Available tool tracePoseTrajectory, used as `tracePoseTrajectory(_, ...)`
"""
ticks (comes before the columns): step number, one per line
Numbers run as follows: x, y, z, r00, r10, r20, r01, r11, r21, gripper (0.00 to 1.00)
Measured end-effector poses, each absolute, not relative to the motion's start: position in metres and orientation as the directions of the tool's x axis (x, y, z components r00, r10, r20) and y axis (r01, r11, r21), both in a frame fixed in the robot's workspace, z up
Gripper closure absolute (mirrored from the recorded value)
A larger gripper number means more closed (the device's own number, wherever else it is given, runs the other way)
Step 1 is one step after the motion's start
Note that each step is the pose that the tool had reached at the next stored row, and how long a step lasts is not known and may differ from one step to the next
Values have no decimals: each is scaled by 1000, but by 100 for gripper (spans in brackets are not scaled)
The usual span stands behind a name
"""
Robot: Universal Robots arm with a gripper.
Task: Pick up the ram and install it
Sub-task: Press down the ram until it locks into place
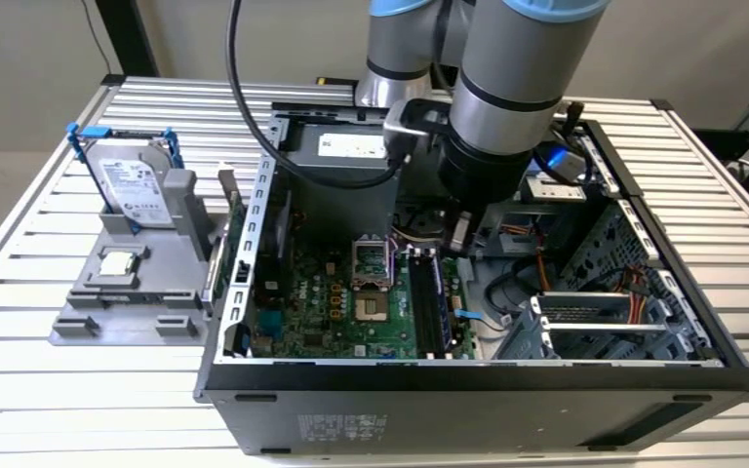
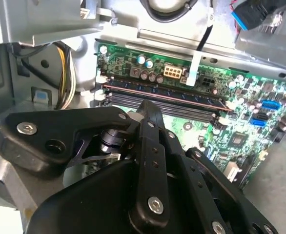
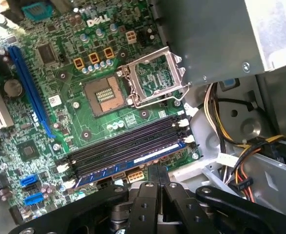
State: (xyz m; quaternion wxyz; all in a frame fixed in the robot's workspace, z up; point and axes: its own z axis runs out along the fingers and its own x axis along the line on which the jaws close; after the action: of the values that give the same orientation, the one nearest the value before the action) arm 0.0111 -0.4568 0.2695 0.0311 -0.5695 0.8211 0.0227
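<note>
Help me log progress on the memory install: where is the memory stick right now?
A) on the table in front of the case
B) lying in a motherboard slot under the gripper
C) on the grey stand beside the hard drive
B: in the first wrist view the memory stick lies along the outermost motherboard slot, just beyond the gripper.

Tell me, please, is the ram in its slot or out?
In: the ram lies along the slot nearest the gripper; fully seated, cannot tell.
</note>
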Motion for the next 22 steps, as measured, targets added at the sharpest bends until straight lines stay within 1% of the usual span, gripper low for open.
tracePoseTrajectory(22, 11, -458, 269, -141, -987, -77, -990, 142, -9, 100)
